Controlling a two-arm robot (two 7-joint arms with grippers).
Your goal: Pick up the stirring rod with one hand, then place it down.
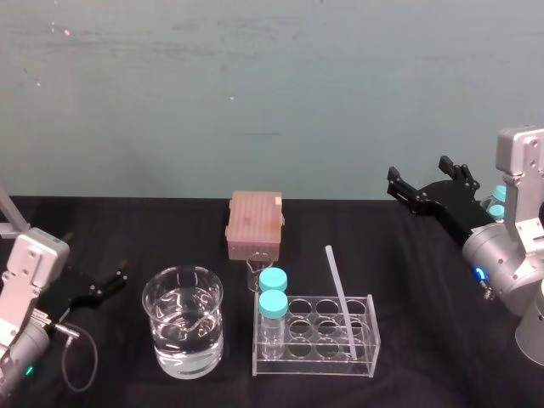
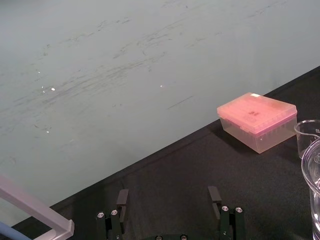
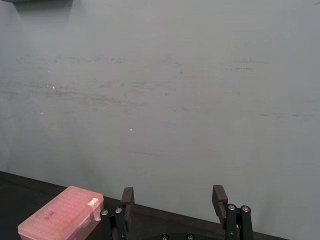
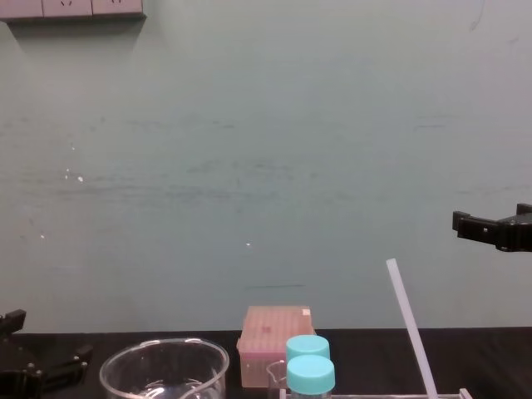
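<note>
Stirring rod [image 1: 338, 293] aslant in the clear rack [image 1: 314, 367], well apart from the raised right end effector [image 1: 417, 169], fingers wide

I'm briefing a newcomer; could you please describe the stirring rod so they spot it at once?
On the black table, find the clear rack beside the glass beaker. The stirring rod leans in its right end: a long, thin, whitish stick, far taller than the two blue-capped bottles at the left end.
</note>
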